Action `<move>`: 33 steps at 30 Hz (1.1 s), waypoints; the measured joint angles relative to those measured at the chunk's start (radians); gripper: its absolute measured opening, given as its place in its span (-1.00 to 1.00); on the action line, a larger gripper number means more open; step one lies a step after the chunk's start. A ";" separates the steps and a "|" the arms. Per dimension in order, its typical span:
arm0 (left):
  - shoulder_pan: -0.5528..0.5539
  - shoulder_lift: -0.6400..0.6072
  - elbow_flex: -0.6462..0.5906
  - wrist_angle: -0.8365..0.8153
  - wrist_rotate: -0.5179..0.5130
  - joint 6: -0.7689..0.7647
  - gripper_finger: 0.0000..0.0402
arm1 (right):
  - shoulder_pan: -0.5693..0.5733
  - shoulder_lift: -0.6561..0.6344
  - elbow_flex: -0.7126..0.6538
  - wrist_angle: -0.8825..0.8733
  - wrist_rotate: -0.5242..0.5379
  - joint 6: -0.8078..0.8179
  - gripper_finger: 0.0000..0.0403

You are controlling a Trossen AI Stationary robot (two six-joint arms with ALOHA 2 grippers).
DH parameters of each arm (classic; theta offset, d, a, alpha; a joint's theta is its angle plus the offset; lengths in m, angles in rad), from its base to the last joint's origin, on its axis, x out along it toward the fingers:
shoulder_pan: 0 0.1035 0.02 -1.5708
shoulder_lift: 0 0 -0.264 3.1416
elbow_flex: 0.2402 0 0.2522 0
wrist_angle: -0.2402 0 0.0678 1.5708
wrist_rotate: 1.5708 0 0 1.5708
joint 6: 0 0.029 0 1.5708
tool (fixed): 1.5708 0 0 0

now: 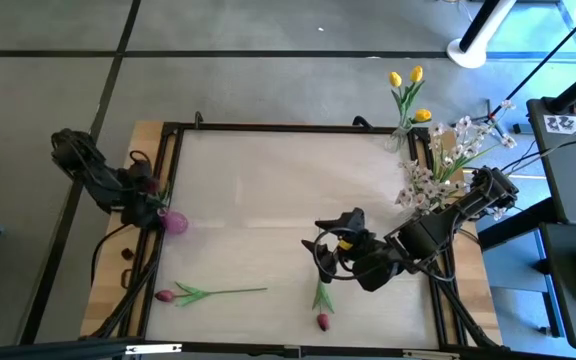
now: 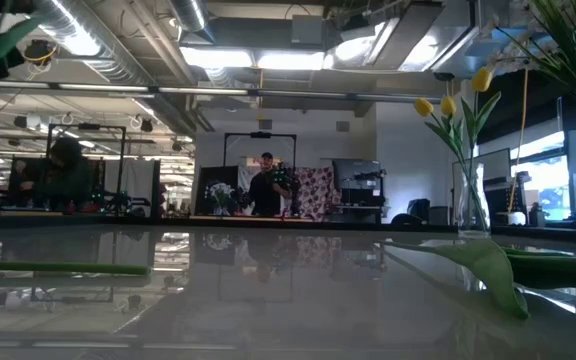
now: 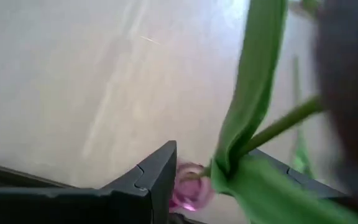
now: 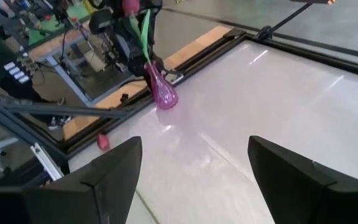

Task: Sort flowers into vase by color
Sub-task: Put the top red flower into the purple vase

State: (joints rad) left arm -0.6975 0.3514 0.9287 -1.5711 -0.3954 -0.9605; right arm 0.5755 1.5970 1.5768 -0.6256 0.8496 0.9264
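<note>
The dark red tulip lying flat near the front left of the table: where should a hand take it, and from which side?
Take the dark red tulip at mid-stem, coming straight down from above. The bare stem lies flat, running left to right, with bloom and leaves at its left end, so the fingers should close across it.

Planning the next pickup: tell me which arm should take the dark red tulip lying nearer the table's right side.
Right. The right gripper hovers open close by that tulip; the left gripper is far off at the pink vase.
</note>
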 joint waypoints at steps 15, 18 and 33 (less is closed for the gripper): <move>0.000 0.010 0.007 0.000 0.200 0.179 -0.23 | 0.000 0.000 0.000 -0.032 -0.128 0.013 0.46; 0.000 0.008 -0.021 0.000 0.131 0.245 -0.23 | 0.000 0.000 0.000 -0.024 -0.134 0.014 0.46; 0.000 0.008 -0.161 0.001 0.032 0.235 -0.23 | 0.000 0.000 0.000 -0.007 -0.149 0.072 0.46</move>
State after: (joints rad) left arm -0.6975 0.3595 0.7674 -1.5702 -0.3629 -0.7259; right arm 0.5755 1.5970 1.5768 -0.6327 0.7002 0.9981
